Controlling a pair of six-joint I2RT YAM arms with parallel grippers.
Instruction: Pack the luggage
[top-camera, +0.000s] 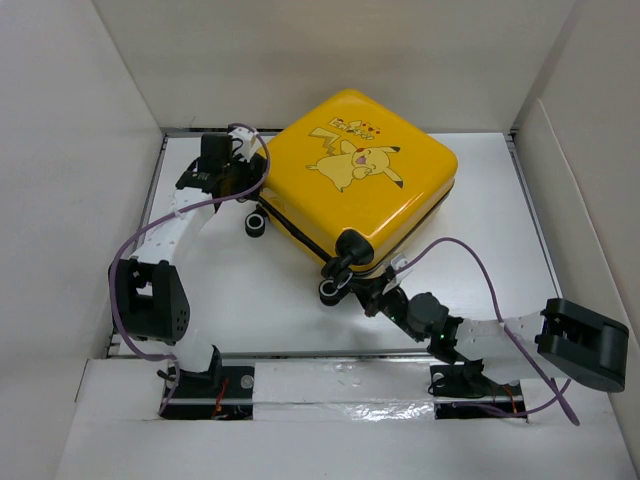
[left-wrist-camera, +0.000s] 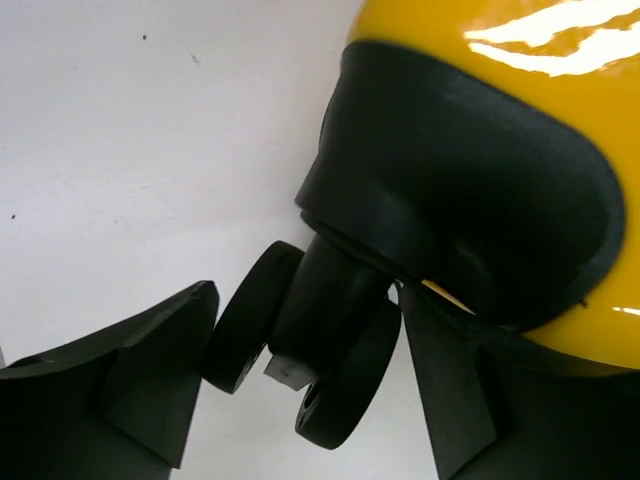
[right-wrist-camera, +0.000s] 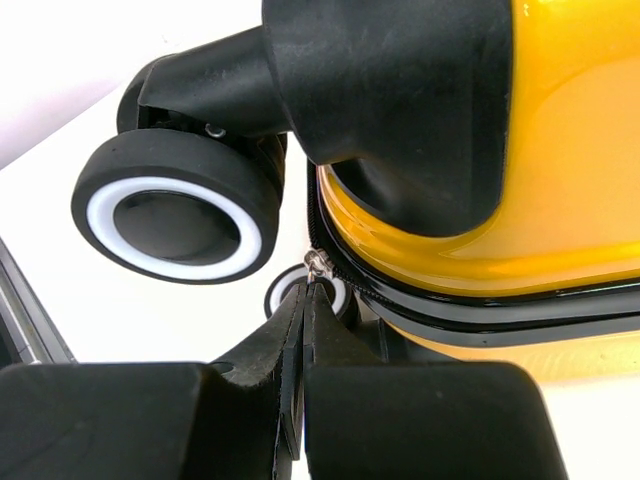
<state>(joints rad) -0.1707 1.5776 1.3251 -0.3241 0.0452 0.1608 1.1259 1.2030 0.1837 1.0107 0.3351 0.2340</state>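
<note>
Luggage is seen lying flat on the white desk, toward the far edge and a little right of the middle, turned so that one corner is pointed at the near edge. Its yellow hard shell is closed, with the Pikachu print faced upward. Black wheels in black housings are carried at the near and left corners, and a dark zipper line is run around the seam.

The inside is hidden by the shut shell, and the underside is not shown. In the left wrist view only one corner with its twin wheel is caught, the rest being cut off.

The left gripper is held wide open at the left corner, with the twin wheel set between its fingers; whether either finger is touching the wheel cannot be told. The right gripper is placed at the near corner, just beside a white-ringed wheel. Its fingers are pressed together with only a thin slit between them, and the small metal zipper pull is pinched at their tips.
</note>
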